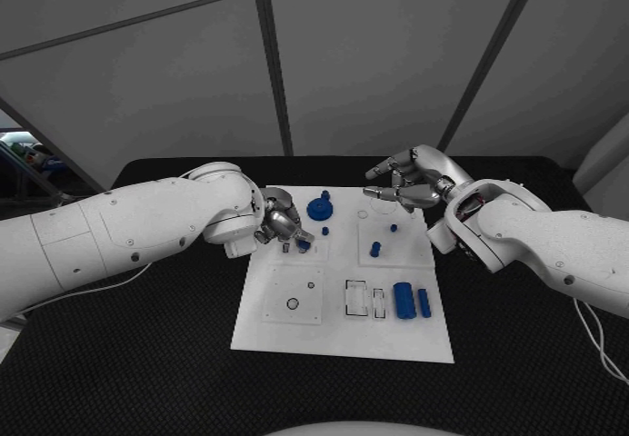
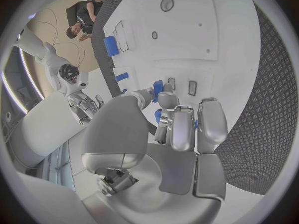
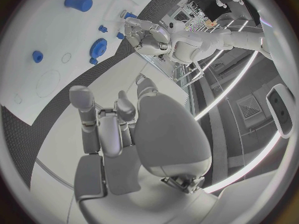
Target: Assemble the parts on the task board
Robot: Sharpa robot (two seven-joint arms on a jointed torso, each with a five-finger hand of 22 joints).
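Black table carries my white board. My left hand pinches a blue part at the board's far left edge, beside a gear. My right hand hangs unclenched, holding nothing, at the far right corner.

left robot hand fingers curled round a small piece, right robot hand empty, fingers apart

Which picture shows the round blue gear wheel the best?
The head view shows the blue gear best: it sits unobstructed on the white task board, near the left hand. The right wrist view shows the gear too, but bent by the lens. In the left wrist view I cannot pick it out.
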